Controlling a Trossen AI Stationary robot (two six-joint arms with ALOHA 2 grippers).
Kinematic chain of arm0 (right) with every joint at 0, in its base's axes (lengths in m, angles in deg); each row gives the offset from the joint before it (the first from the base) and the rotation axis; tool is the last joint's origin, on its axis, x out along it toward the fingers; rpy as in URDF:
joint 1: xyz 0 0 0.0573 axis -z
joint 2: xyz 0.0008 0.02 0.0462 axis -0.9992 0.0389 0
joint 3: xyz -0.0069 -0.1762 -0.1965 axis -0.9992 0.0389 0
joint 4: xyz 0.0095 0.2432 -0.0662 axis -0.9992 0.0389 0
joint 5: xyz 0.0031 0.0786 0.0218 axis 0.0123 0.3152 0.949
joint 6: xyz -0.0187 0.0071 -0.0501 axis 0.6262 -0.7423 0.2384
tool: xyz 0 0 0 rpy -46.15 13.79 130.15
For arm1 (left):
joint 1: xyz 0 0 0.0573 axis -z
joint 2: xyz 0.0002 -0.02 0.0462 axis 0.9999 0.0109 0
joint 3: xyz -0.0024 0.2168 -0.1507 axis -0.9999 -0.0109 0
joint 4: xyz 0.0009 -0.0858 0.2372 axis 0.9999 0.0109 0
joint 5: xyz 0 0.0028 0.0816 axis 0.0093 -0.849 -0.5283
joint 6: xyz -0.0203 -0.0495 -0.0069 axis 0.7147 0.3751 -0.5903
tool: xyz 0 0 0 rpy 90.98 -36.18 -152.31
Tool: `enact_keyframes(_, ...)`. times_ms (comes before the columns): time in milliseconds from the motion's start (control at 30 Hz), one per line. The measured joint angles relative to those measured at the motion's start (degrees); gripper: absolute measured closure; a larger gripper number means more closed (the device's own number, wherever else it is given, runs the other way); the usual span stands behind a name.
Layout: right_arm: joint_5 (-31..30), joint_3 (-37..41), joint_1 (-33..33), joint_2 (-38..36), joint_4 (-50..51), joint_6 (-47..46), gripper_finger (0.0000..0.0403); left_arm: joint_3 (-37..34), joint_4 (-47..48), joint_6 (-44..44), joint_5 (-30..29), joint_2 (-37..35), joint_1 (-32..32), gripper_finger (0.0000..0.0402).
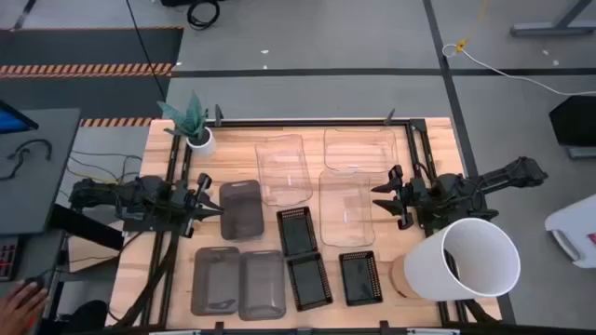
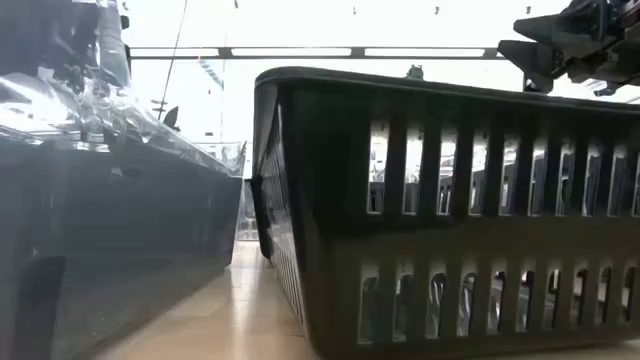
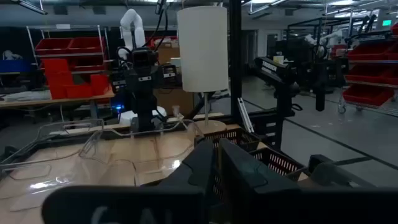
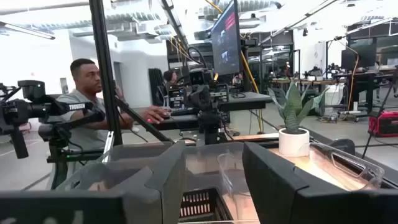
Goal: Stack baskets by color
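Three clear baskets (image 1: pixel 282 167) (image 1: pixel 358 149) (image 1: pixel 346 207) rest on their bottoms at the table's far middle. Three smoky grey baskets (image 1: pixel 241 209) (image 1: pixel 216 279) (image 1: pixel 262 284) lie to the left and near left. Three black perforated trays (image 1: pixel 297 230) (image 1: pixel 308 280) (image 1: pixel 360 276) sit in the near middle. My left gripper (image 1: pixel 216 208) (image 3: pixel 217 152) is shut and hovers level just left of the upper grey basket, pointing right. My right gripper (image 1: pixel 380 197) (image 4: pixel 214 155) stands open and level at the right edge of the clear baskets, pointing left, with nothing between its fingers.
A lamp with a big white round shade stands upright at the near right, close under the right arm. A small white plant pot (image 1: pixel 197 140) stands at the far left corner. In the low view a black tray (image 2: pixel 450 220) and a grey basket (image 2: pixel 100 230) fill the foreground.
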Motion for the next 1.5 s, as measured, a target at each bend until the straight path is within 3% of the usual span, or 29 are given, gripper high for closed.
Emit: enact_keyframes(1500, 0.0, 0.0, 0.0, 0.0, 0.0, 0.0, 0.0238, 0.0, 0.0, 0.0, 0.0, 0.0, 0.0, 0.0368)
